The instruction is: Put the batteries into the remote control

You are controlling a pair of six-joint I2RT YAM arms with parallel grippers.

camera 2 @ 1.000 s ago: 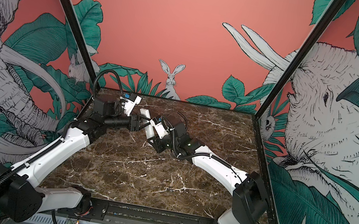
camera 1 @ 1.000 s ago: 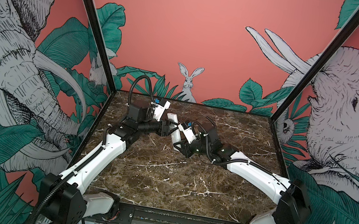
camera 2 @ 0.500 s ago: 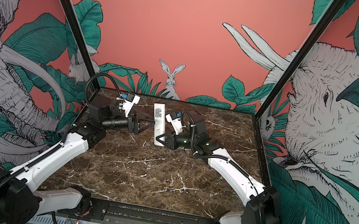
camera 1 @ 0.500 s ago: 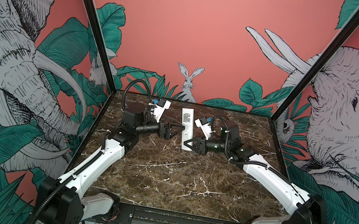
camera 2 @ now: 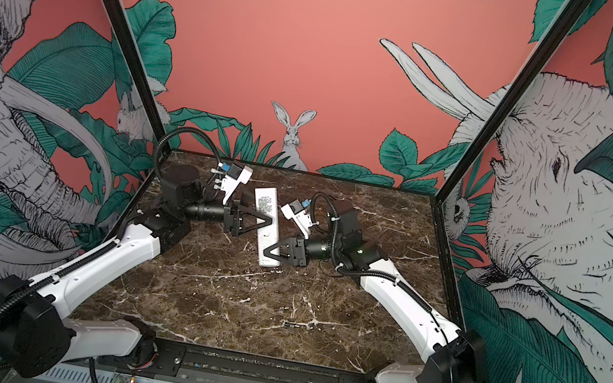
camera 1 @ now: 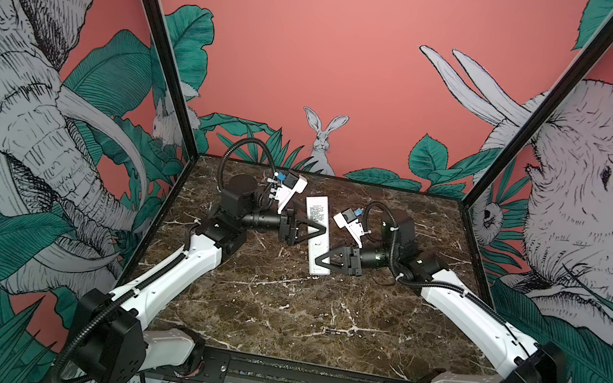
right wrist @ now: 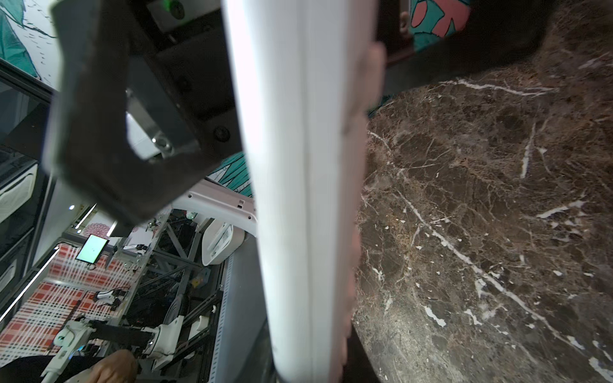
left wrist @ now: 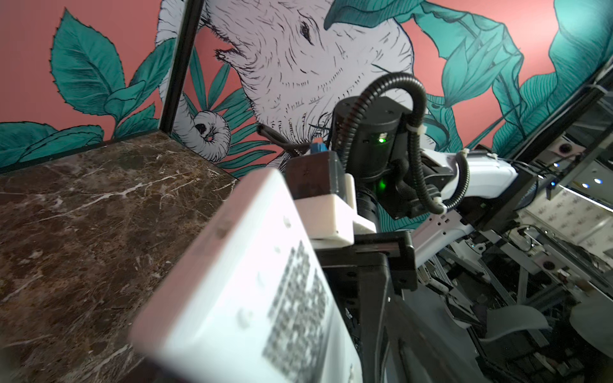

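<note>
The remote control (camera 1: 316,213) (camera 2: 264,204) hangs level above the marble table, plain back with a printed label facing up, long axis running front to back. My right gripper (camera 1: 317,264) (camera 2: 265,255) is shut on its near end. My left gripper (camera 1: 323,229) (camera 2: 273,221) reaches in from the left at the remote's middle, open, with one finger over the back and the other hidden beneath. In the right wrist view the remote (right wrist: 298,165) shows edge-on, with a left finger (right wrist: 116,132) standing off beside it. One of the batteries (camera 1: 334,332) (camera 2: 290,324) lies on the table toward the front.
The table (camera 1: 257,298) is dark brown marble, boxed in by painted walls and black corner posts (camera 1: 160,50). A black rail (camera 1: 307,378) runs along the front edge. Both arms stretch from the front corners toward the back middle.
The left gripper, apart from the remote half a second ago, has moved right over its middle. A second ago both arms held the remote farther left. The right gripper keeps its hold.
</note>
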